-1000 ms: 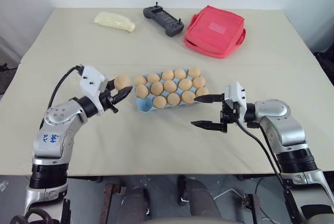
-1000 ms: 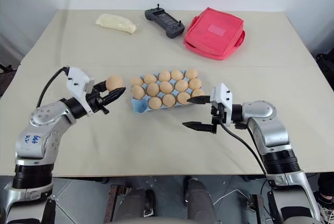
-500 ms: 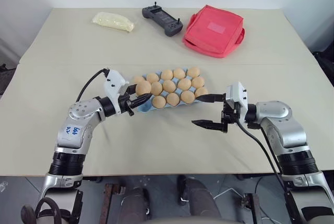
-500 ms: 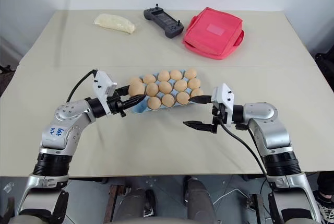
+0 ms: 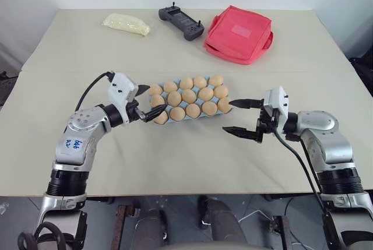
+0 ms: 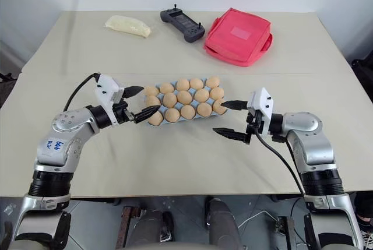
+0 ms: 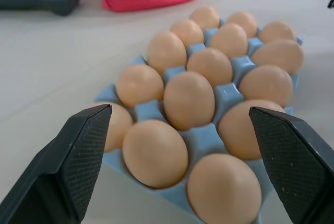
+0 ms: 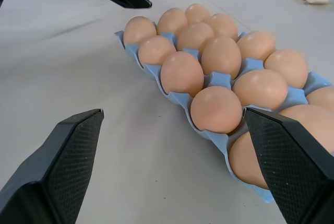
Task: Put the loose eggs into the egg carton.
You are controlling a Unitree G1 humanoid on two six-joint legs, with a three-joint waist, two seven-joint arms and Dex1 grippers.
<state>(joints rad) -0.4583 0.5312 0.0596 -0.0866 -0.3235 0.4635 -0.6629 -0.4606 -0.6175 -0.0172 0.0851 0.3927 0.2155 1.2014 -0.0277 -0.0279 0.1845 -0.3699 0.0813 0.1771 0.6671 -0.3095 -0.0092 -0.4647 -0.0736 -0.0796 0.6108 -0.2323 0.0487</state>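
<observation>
At table centre we see the egg carton (image 5: pixel 165 119), light blue, with tan eggs (image 5: pixel 189 96) seated in every visible cup. Our left gripper (image 5: pixel 149 101) sits at the carton's nine o'clock end, jaws spread wide and empty, the nearest egg (image 7: pixel 155 152) just ahead between the fingers (image 7: pixel 78 156). Our right gripper (image 5: pixel 240 116) hangs at the carton's three o'clock end, jaws likewise spread, gripping nothing, its upper fingertip close beside the end egg (image 5: pixel 224 105).
</observation>
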